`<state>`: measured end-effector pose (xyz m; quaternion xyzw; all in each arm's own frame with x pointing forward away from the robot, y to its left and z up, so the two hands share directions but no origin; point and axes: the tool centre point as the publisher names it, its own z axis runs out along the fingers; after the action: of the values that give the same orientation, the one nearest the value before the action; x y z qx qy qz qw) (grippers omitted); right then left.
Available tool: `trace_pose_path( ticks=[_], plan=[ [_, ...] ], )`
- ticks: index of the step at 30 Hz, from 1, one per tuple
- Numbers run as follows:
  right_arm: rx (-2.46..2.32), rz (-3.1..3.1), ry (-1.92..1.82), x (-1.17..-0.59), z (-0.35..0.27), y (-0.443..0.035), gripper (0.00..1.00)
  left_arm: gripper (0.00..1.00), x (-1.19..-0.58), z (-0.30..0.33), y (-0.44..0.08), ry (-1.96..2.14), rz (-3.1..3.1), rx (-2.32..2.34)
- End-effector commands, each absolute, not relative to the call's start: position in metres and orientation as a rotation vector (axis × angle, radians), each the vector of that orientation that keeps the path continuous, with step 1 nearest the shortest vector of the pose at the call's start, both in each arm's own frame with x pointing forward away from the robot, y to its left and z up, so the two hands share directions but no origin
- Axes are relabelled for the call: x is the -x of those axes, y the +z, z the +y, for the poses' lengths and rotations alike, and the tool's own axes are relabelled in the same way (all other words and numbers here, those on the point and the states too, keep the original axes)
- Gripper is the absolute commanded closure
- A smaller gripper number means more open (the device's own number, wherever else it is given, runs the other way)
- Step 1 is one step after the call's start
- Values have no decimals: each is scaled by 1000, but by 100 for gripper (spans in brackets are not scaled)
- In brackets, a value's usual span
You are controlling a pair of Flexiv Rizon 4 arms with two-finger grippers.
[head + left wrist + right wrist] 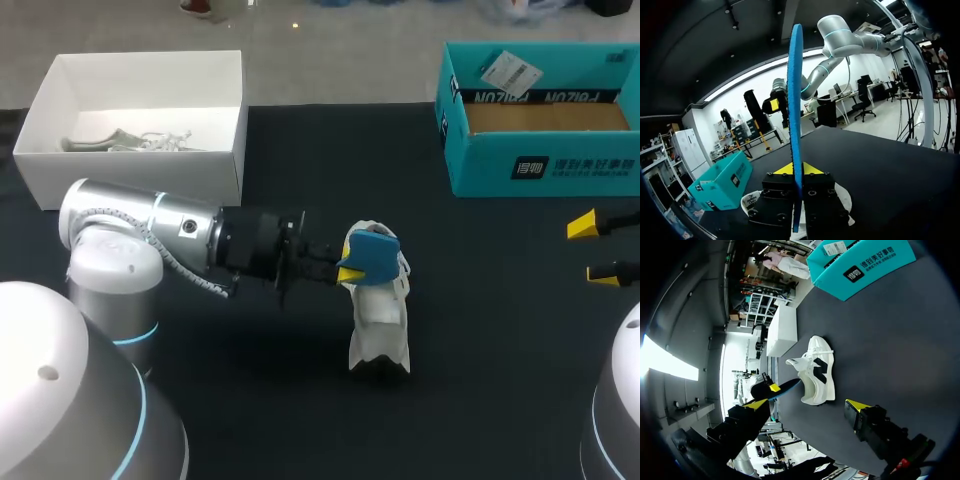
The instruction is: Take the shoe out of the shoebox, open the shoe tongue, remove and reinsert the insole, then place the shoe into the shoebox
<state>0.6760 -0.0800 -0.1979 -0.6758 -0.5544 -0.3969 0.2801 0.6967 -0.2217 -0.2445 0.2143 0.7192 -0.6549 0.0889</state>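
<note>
Left tool: pressed together on the blue insole, pinching it by one end. In the left wrist view the insole stands on edge between the fingers.
Insole's lie: its long axis stands roughly upright, across the line of the fingers. It hangs just above the white shoe.
Shoe: out of the teal shoebox and resting on the black counter. Its length runs near-to-far (so roughly crosswise to the insole).
Tongue: lifted away from the opening, as the right wrist view shows.
Right tool: fingers spread and holding nothing, at the counter's right side, well apart from the shoe.
Step in hand: by my judgement the insole is out and reinsertion comes next.
What the move turns on: the insole probably has to swing into line with the shoe's length and tip flat before it can slide in. The left arm is the nearer one, and the right could come across to steady the shoe.
</note>
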Motion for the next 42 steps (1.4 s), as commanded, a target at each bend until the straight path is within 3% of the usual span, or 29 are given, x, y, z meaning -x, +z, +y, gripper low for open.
trace_pose_path(
  ticks=[1, 14, 34, 42],
  plan=[
    [1815, -1487, -1063, -675, -80, -198, 0, 100, -683, -230, -215, -1918, 2132, -667],
    [1815, -1487, -1063, -675, -80, -198, 0, 100, -686, -272, -205, -1963, 2077, -786],
    [1815, -1487, -1063, -675, -80, -198, 0, 100, -700, -288, -285, -1989, 2144, -761],
    [1815, -1487, -1063, -675, -80, -198, 0, 100, -679, -275, -249, -1986, 2119, -754]
  ],
)
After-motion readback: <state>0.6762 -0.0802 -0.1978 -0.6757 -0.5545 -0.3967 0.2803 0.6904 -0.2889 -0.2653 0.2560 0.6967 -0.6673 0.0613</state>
